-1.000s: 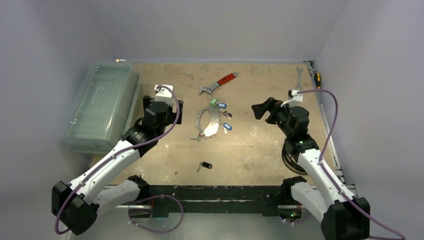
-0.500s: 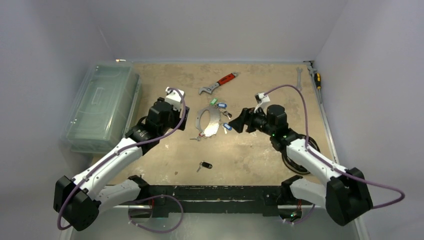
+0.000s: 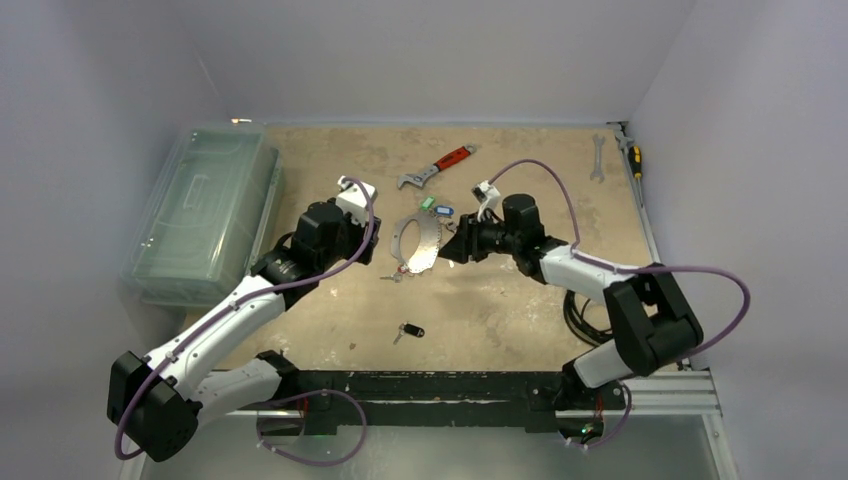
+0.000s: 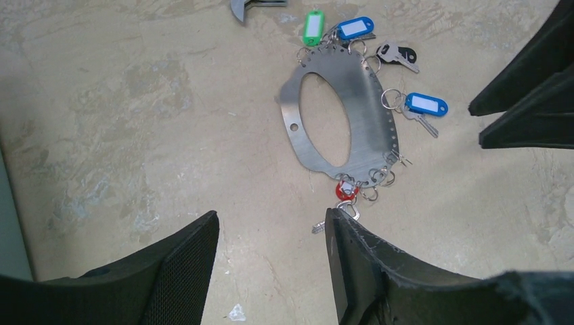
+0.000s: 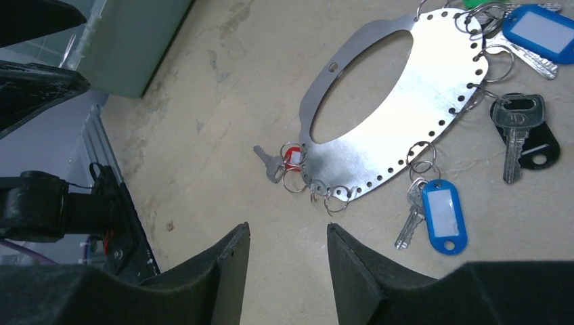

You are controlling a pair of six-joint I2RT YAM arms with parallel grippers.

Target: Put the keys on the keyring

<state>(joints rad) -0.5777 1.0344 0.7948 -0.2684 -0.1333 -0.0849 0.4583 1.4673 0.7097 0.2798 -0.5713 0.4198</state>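
Note:
The keyring point(image 3: 418, 243) lies flat mid-table, a silvery plate with an oval hole point(image 4: 369, 115) point(image 5: 406, 101). Keys hang from small rings along its edge: green tag point(image 4: 313, 27), blue tags point(image 4: 426, 105) point(image 5: 443, 217), a black-headed key point(image 5: 521, 132) and a red-tagged one point(image 5: 291, 157). Another black-headed key point(image 3: 410, 330) lies apart, nearer the arm bases. My left gripper point(image 3: 368, 243) point(image 4: 271, 213) hovers just left of the ring, open and empty. From the right, my right gripper point(image 3: 452, 248) point(image 5: 288, 227) faces the ring's edge, open and empty.
A red-handled wrench point(image 3: 437, 167) lies behind the ring. A clear plastic box point(image 3: 205, 210) stands at the left edge. A spanner point(image 3: 598, 158) and a screwdriver point(image 3: 633, 158) lie at the back right. Coiled black cable point(image 3: 580, 315) sits by the right arm.
The right arm swung left from the table's right side up to the ring. The left gripper moved right toward the ring. Both pairs of jaws have narrowed.

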